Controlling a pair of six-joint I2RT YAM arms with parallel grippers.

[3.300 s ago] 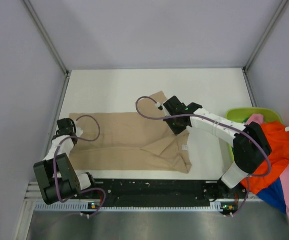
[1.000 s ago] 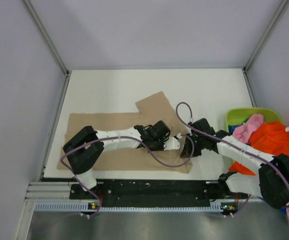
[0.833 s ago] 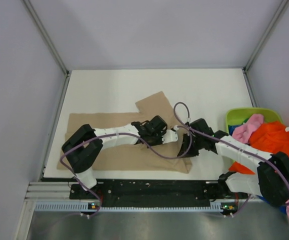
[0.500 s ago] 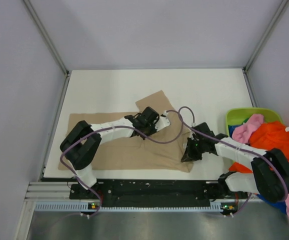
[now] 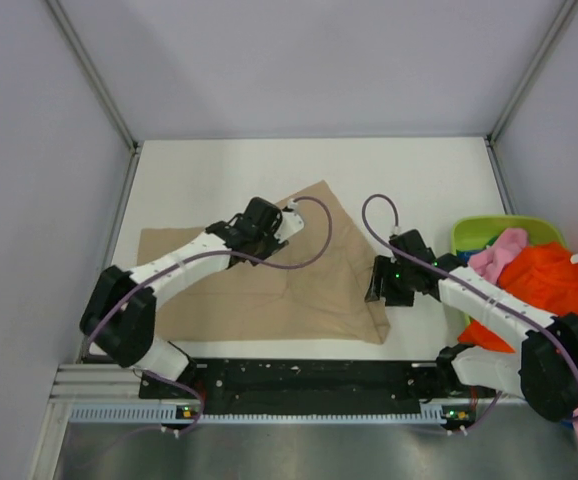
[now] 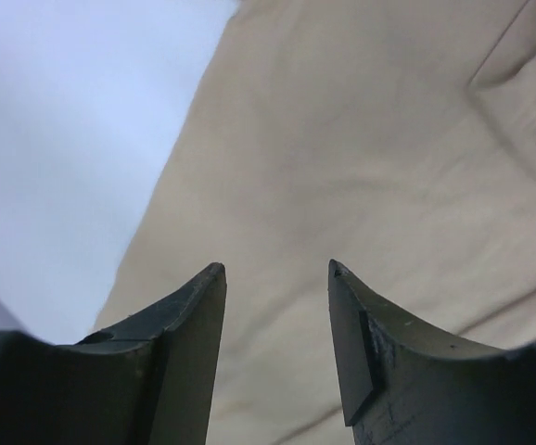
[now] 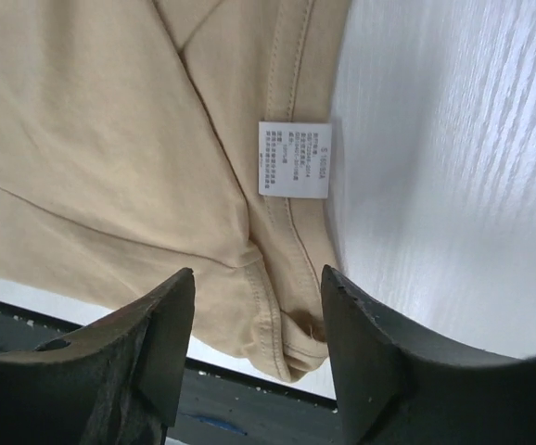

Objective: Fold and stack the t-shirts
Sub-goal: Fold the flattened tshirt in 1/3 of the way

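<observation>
The tan t-shirt (image 5: 219, 295) lies flat across the table's near half, with one part folded over diagonally at its right end (image 5: 344, 270). My left gripper (image 5: 254, 222) hovers open over the shirt's far edge; in the left wrist view its fingers (image 6: 275, 267) are apart above plain tan cloth (image 6: 361, 139). My right gripper (image 5: 380, 285) stands open over the shirt's right edge. The right wrist view shows its fingers (image 7: 259, 273) either side of the hem corner, holding nothing, near a white care label (image 7: 293, 159). Orange (image 5: 549, 285), pink (image 5: 497, 256) and blue (image 5: 549, 388) t-shirts lie heaped at the right.
A lime-green basket (image 5: 477, 228) sits at the right under the heap of shirts. The black rail (image 5: 299, 372) runs along the near edge, just past the shirt's hem. Bare white table (image 5: 409, 180) lies beyond the tan shirt. Grey walls close in the left, back and right.
Both grippers have gone from shut to open and let go of the tan cloth. The left arm has moved in toward the middle; the folded part is still folded over.
</observation>
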